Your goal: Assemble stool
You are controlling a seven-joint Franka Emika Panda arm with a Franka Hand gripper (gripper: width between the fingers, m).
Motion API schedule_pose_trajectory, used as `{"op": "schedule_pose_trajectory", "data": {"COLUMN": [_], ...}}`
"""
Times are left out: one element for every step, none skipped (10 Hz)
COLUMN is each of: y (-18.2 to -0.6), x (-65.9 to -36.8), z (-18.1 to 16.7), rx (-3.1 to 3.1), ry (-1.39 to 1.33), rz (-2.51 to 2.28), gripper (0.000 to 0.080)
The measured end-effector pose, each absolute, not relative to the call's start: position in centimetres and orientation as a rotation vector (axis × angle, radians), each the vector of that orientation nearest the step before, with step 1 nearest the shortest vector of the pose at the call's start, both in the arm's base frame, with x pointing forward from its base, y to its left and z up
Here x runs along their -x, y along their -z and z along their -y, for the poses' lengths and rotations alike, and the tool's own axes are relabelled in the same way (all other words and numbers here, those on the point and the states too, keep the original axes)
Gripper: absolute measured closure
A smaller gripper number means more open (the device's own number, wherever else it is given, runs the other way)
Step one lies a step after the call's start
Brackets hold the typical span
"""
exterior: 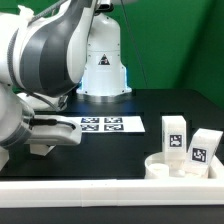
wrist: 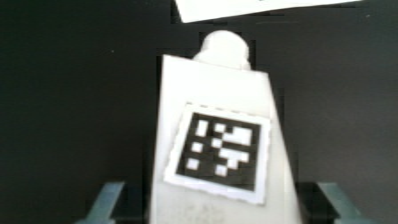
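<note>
My two-finger gripper (wrist: pixel 222 205) is clamped on a chunky rectangular white plastic stool leg (wrist: pixel 217 110). 1 dark finger (wrist: pixel 116 200) sits at each long side. The leg's black-and-white square marker tag (wrist: pixel 222 150) faces my wrist camera. A rounded peg (wrist: pixel 222 45) sticks out of the leg's far end, which points toward a corner of the thin flat white marker board (wrist: pixel 267 8). Black tabletop (wrist: pixel 71 80) shows around the leg.

In the exterior view, take the marker board (exterior: pixel 100 124) as the dial's centre. My gripper is low at about 9 o'clock, mostly hidden by my own arm (exterior: pixel 40 50). At about 3 o'clock stand 2 more legs, the nearer tilted leg (exterior: pixel 175 133) and the farther upright leg (exterior: pixel 205 148), tags toward the camera. The low round white seat disc (exterior: pixel 165 168) lies at about 4 o'clock, near the long white border rail (exterior: pixel 100 190).
</note>
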State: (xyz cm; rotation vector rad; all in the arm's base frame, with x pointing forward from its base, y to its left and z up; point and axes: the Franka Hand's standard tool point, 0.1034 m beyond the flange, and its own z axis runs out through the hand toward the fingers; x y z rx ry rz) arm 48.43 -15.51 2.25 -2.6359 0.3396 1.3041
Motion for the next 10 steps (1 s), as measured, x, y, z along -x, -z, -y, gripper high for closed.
{"op": "schedule_pose_trajectory", "data": {"y": [-3.7, -5.9, -8.1, -9.8, -10.9, -11.1, -10.8, -10.8, -10.7, -10.3], "x": [-49.2, -50.3, -51.5, -52.7, -53.5, -53.7, -54.0, -54.1, -54.2, -55.7], "z": [15.0, 13.9, 12.8, 11.7, 11.0, 11.0, 11.3, 11.3, 11.4, 11.6], "rx": [2.651, 2.667, 2.683, 2.692, 2.703, 2.708, 2.728, 2.729, 2.735, 2.806], "ry": [-1.286, -1.271, -1.256, -1.248, -1.236, -1.231, -1.202, -1.201, -1.19, -1.053], "rz": [-0.358, -0.385, -0.417, -0.492, -0.545, -0.567, -0.565, -0.566, -0.567, -0.567], "gripper": [0.0473, 0.0473, 0.0472, 0.0472, 0.0472, 0.0472, 0.0472, 0.0472, 0.0472, 0.0472]}}
